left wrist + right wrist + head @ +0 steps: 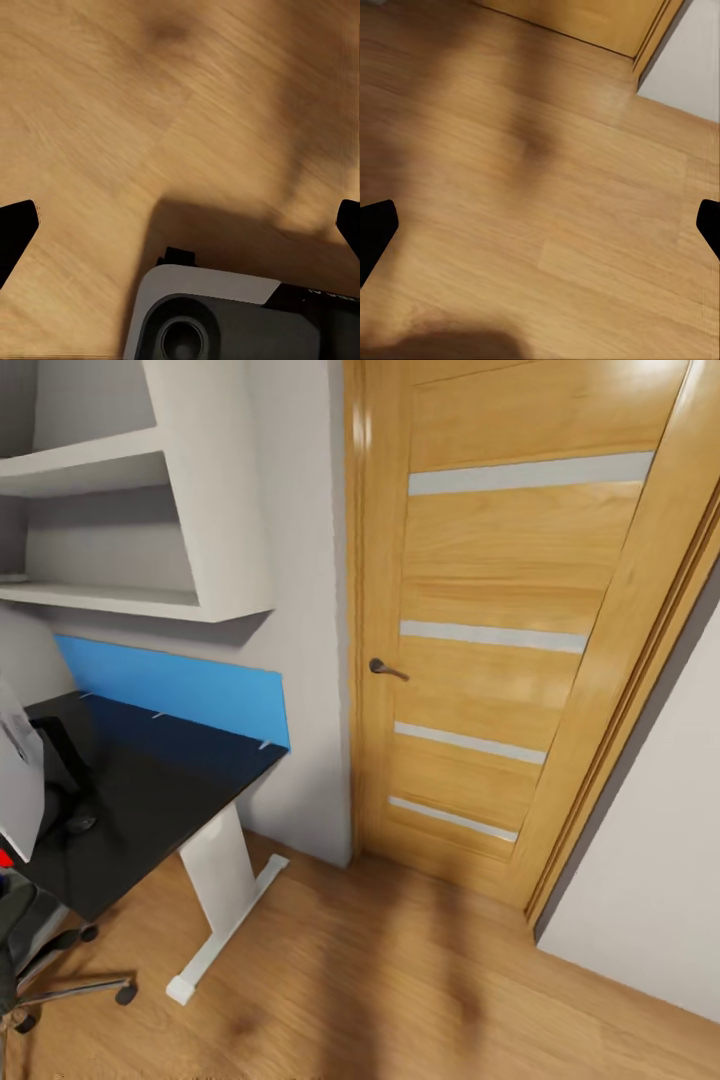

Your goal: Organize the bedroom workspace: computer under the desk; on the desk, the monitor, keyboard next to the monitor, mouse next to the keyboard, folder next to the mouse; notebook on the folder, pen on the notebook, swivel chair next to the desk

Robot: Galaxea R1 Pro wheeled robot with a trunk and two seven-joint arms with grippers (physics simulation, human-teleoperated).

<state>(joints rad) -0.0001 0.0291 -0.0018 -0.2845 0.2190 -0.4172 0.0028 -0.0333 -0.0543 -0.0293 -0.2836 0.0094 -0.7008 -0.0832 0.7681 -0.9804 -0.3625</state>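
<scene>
At far left the desk (pixel 150 800) stood against the wall, the chair (pixel 40 970) base beside its white leg (pixel 222 880). A wooden door (pixel 500 630) stood right. Both the left gripper (pixel 180 225) and right gripper (pixel 540 225) hung spread wide, empty, over plank floor (pixel 547 187).

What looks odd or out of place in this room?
Nothing looks spilled or broken. The desk stands square by the closed wooden door, a small dark mouse-like thing on it, and both grippers hang open over bare plank floor.
</scene>
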